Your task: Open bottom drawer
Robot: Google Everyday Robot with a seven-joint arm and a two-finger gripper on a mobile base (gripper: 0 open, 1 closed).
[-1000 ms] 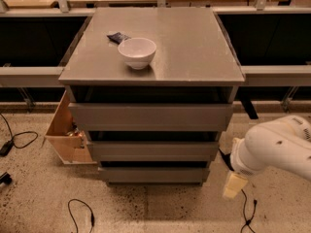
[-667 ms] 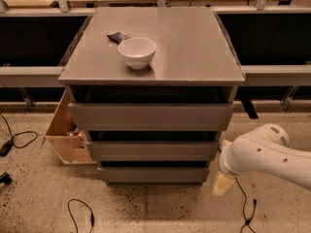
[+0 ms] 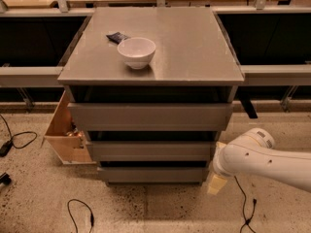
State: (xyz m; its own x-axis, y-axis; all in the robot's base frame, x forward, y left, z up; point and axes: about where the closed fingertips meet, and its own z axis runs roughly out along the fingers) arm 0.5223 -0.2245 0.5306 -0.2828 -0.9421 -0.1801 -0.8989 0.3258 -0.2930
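Observation:
The grey cabinet stands in the middle of the camera view with three drawer fronts stacked. The bottom drawer is the lowest and narrowest-looking front, plain and handle-less, just above the floor, with a dark gap over its top edge. It sits set back under the middle drawer. My white arm reaches in from the right. My gripper is at the cabinet's lower right corner, right beside the right end of the bottom drawer. Whether it touches the drawer cannot be told.
A white bowl and a small dark packet lie on the cabinet top. A light wooden box leans against the cabinet's left side. Cables lie on the speckled floor. Grey benches flank the cabinet.
My arm has moved left and down, bringing the gripper from open floor on the right to the cabinet's lower right corner. The drawers have not moved.

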